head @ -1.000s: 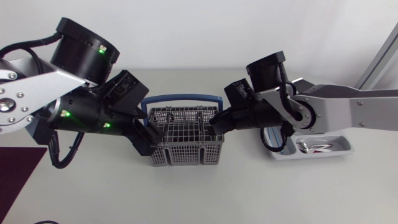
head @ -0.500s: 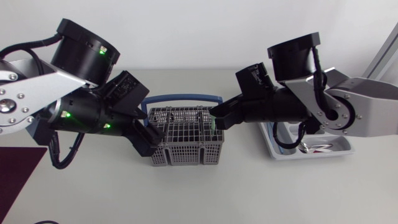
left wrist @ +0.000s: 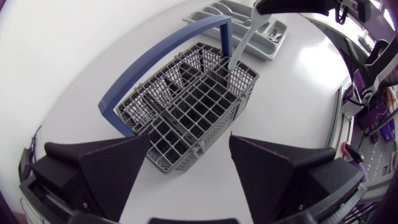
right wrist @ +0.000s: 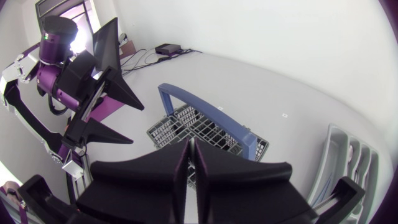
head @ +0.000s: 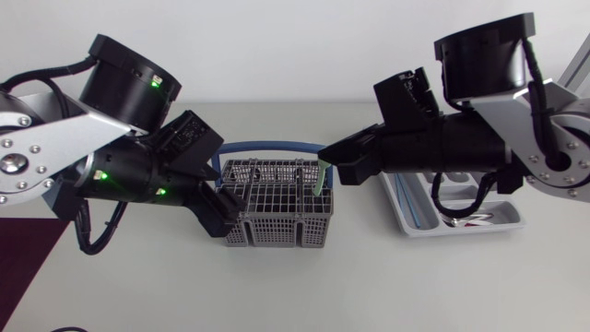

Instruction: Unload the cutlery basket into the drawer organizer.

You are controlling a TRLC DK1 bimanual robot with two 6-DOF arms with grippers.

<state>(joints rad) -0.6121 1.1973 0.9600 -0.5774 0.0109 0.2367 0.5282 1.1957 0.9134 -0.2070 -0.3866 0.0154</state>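
Right claw point(head: 334, 170) clamped flat on a slim pale-green utensil point(head: 320, 181), higher than a second earlier.
Its lower end hung at the grey lattice basket point(head: 277, 210) (blue hoop handle). Left claw point(head: 224, 205) gaped at the basket's corner. The grey moulded organizer point(head: 505, 224) lay well apart.

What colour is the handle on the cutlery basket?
Blue; the handle shows best in the left wrist view.

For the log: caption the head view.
Right tool grips a pale utensil over the basket; left tool open at its corner.
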